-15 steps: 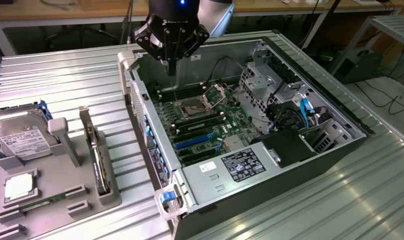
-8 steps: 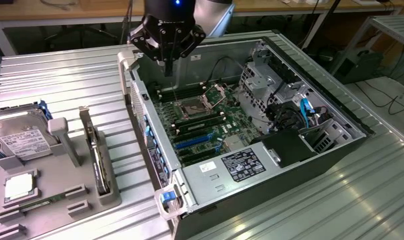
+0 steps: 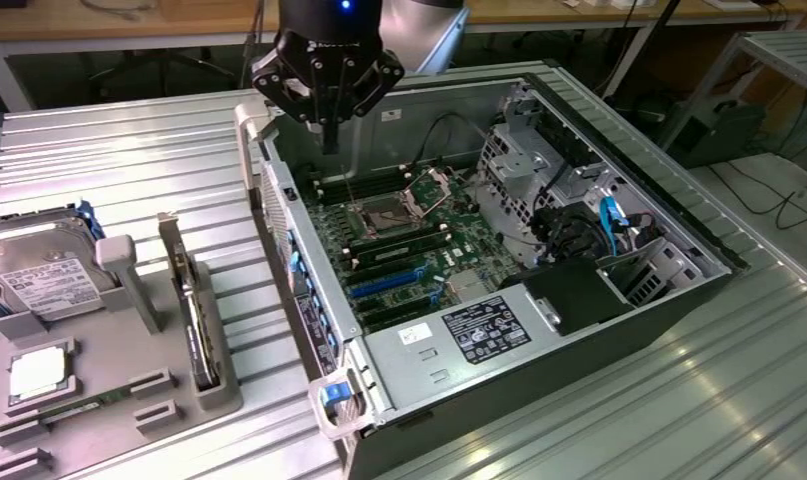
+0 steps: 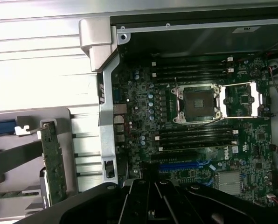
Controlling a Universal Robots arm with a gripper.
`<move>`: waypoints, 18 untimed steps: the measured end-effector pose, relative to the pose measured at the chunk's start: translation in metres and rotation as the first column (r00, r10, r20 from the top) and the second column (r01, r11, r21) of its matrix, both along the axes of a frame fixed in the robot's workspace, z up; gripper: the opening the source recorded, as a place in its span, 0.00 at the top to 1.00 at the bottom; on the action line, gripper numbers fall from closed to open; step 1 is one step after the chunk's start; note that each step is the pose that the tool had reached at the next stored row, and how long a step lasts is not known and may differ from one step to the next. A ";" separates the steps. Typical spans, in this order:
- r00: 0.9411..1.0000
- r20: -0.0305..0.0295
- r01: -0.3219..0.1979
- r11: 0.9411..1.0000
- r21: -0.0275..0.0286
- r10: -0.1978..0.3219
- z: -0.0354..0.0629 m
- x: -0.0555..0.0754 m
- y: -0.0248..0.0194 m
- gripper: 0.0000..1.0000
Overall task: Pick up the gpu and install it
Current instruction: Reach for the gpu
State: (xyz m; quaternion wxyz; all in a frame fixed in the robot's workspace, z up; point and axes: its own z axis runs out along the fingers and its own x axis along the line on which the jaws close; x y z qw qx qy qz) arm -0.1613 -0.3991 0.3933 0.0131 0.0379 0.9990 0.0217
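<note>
The robot's black hand hangs with its fingers closed together and nothing between them, over the far corner of the open black and silver computer case, above the green motherboard near the square processor socket. The gpu, a thin green circuit card with a silver metal bracket, stands on edge in a grey moulded holder on the ribbed metal surface, toward its edge on the exterior view's left, well apart from the hand. A boxy silver hard drive with a white label sits in the same holder.
</note>
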 end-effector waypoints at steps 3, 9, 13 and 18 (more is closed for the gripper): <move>1.000 0.000 0.000 1.000 0.000 0.000 0.0000 -0.003 0.0000 0.89; 1.000 0.000 0.000 1.000 0.000 0.000 0.0000 -0.009 0.0000 0.89; 1.000 0.000 0.000 1.000 0.000 0.000 0.0000 -0.012 0.0000 0.89; 1.000 0.000 0.000 1.000 0.000 0.000 0.0000 -0.017 0.0000 0.89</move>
